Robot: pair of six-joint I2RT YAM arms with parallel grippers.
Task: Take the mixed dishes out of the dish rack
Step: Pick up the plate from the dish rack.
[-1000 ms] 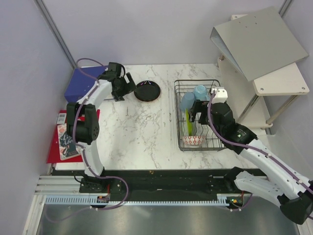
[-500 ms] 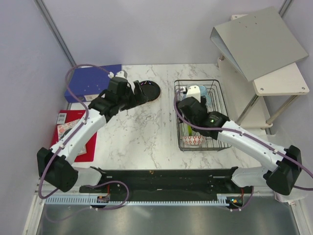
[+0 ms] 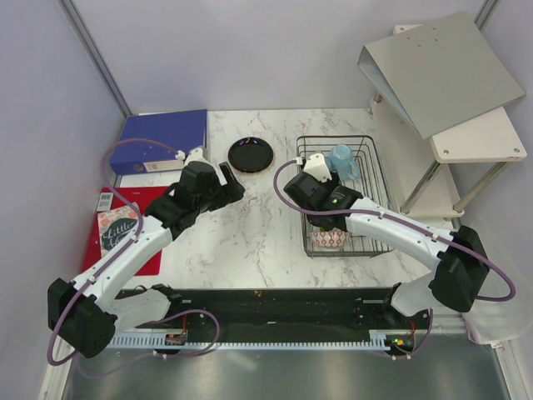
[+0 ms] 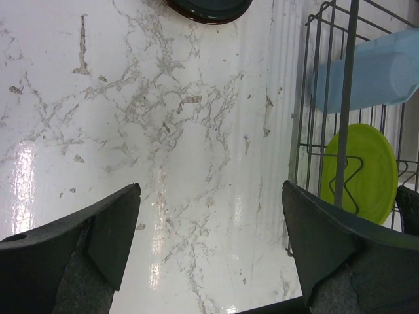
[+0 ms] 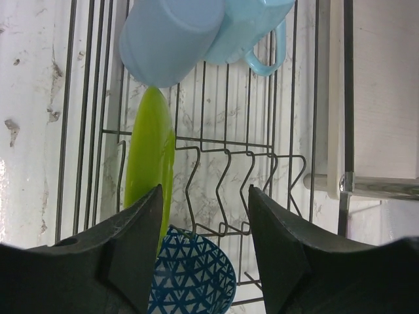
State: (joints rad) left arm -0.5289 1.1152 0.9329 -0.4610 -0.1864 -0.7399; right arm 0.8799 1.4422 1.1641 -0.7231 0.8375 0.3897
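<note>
The black wire dish rack (image 3: 366, 196) stands right of centre. In the right wrist view it holds a lime green plate (image 5: 150, 157) on edge, two light blue cups (image 5: 173, 36) lying at the far end, and a blue patterned bowl (image 5: 190, 278). A red-and-white bowl (image 3: 329, 239) sits at the rack's near end. My right gripper (image 5: 205, 216) hangs open over the rack, the blue bowl below its jaws and its left finger beside the lime plate. A black plate (image 3: 251, 154) lies on the table. My left gripper (image 4: 213, 216) is open and empty above bare marble, left of the rack (image 4: 327, 98).
A blue ring binder (image 3: 162, 133) lies at the back left, with a red book (image 3: 117, 237) nearer on the left edge. A grey binder (image 3: 441, 71) rests on a white shelf (image 3: 475, 137) to the right of the rack.
My left arm has drawn back from the black plate towards the table's middle. My right arm has turned its gripper and lowered it over the rack, and its jaws have narrowed.
</note>
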